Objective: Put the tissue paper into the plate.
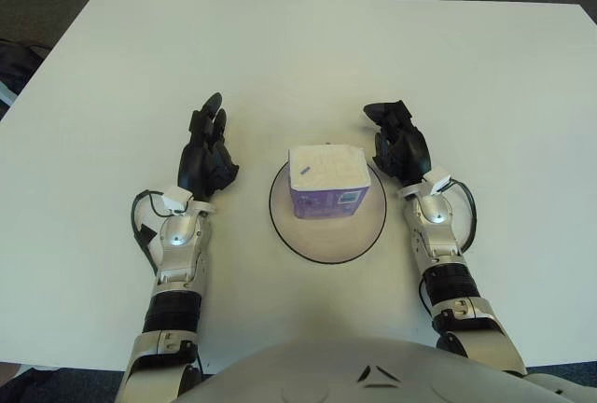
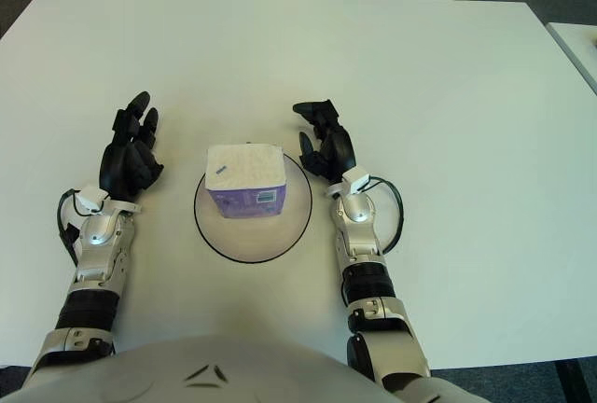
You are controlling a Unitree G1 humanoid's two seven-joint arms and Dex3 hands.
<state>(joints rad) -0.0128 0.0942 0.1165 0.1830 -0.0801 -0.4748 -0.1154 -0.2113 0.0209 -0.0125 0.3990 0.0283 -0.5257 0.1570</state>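
A purple tissue pack (image 1: 327, 182) with a white top stands inside the white, dark-rimmed plate (image 1: 328, 247) near the table's front middle. Left of the plate my left hand (image 1: 206, 151) is apart from it, its fingers stretched forward and holding nothing. My right hand (image 1: 398, 142) shows just beyond the plate's right edge, close to the pack's upper right corner, fingers relaxed and empty. Neither hand touches the pack.
The white table (image 1: 326, 58) stretches far behind and to both sides of the plate. Its front edge runs close to my body. Dark floor lies beyond the far edge.
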